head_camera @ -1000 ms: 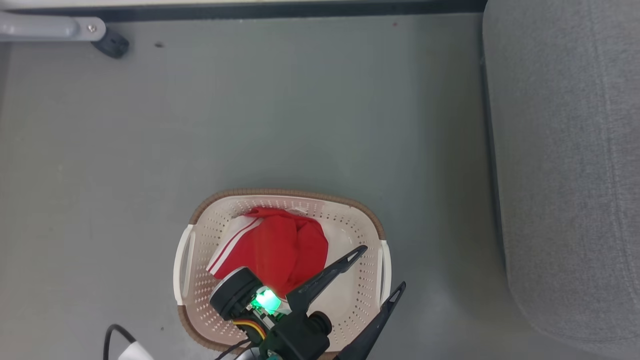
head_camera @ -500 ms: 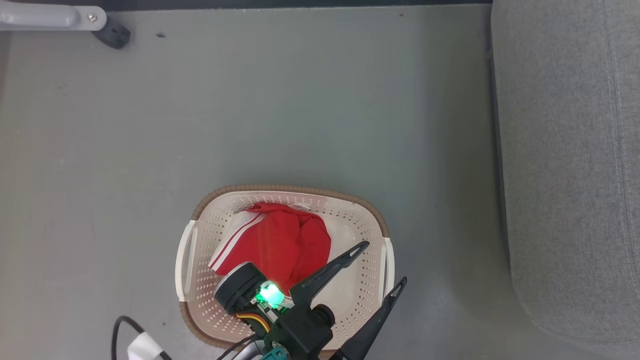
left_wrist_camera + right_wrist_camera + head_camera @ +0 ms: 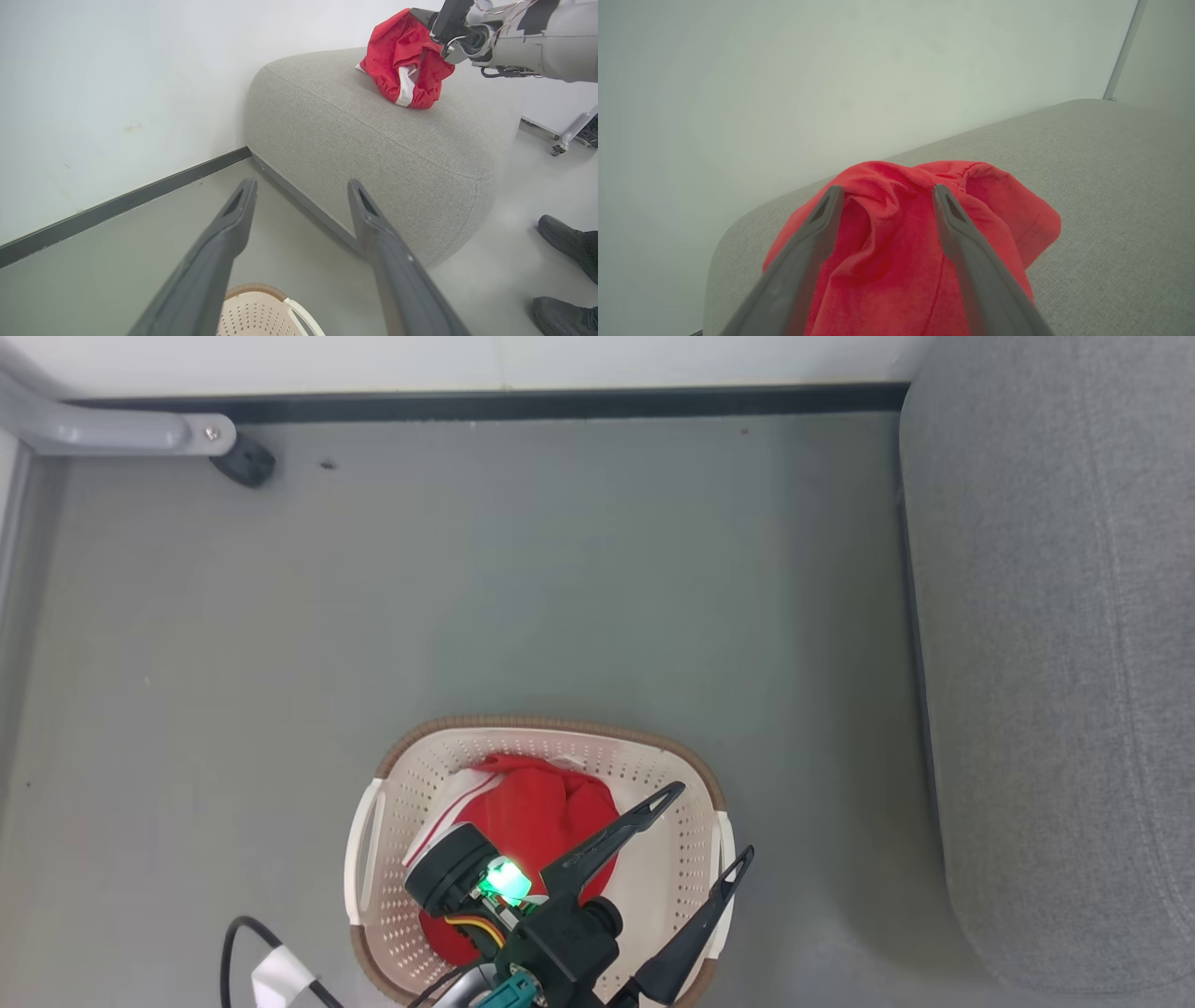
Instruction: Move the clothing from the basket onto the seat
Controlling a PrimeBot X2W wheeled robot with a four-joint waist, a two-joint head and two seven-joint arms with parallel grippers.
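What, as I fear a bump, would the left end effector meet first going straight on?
The left end effector would probably first meet the side of the seat, low near the floor; depth is unclear.

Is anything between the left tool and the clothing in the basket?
Nothing visible does. The left tool hangs open over the basket, and the red clothing lies uncovered inside it, well below the fingers.

A grey-green floor (image 3: 467, 597) meets a white wall (image 3: 373, 359) along a dark skirting strip (image 3: 560, 403); upper left, a grey metal leg (image 3: 121, 431) on a black caster (image 3: 243, 462).
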